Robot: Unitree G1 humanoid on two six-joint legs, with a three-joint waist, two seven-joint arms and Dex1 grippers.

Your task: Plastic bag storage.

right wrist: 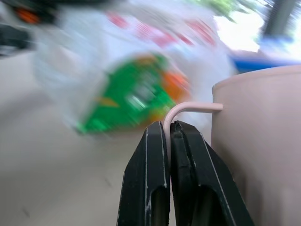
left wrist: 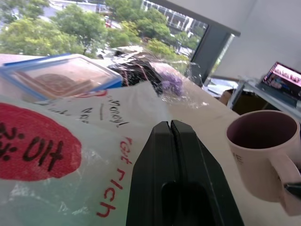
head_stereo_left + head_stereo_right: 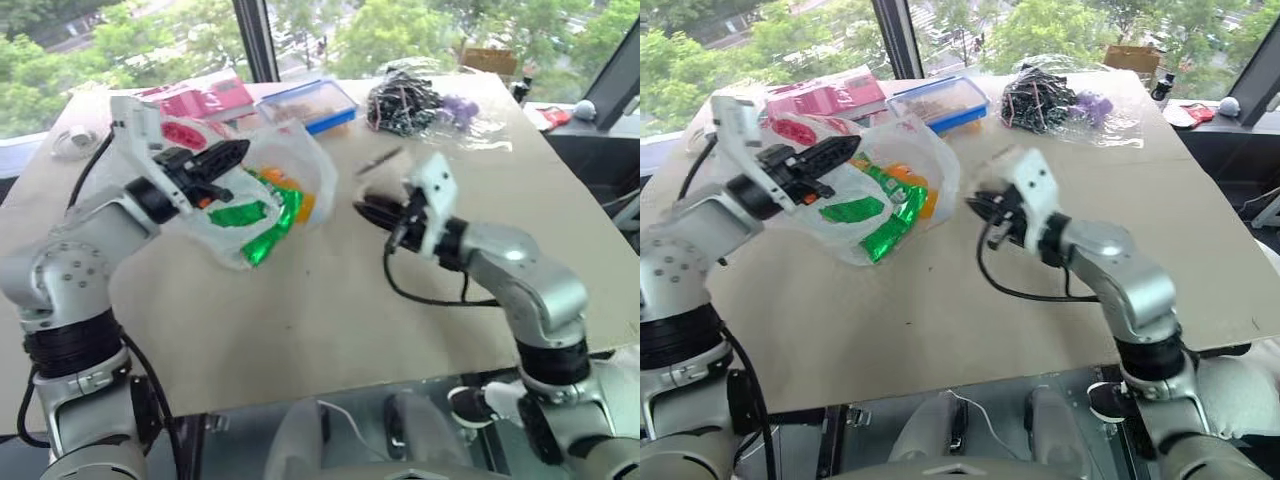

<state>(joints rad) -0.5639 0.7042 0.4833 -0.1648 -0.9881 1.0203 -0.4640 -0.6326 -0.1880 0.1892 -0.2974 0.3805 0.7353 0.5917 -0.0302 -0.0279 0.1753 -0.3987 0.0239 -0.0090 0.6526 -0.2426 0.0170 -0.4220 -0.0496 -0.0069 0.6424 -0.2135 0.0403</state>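
The plastic bag [image 3: 262,200], thin and white with red print, hangs lifted off the beige table [image 3: 320,310] at the left. A green snack packet [image 3: 262,222] and something orange show through it. My left gripper [image 3: 228,158] is shut on the bag's upper edge; in the left wrist view its fingers [image 2: 162,141] press together against the printed film [image 2: 70,141]. My right gripper [image 1: 168,126] is shut on the thin handle [image 1: 188,108] of a pale pink mug [image 1: 261,146], held a little to the right of the bag. The mug [image 2: 263,155] also appears in the left wrist view.
At the table's far side lie a blue-lidded clear container [image 3: 308,103], a pink-red box [image 3: 205,100], and dark cables in clear wrap [image 3: 405,100] beside a purple item [image 3: 458,108]. Windows stand behind.
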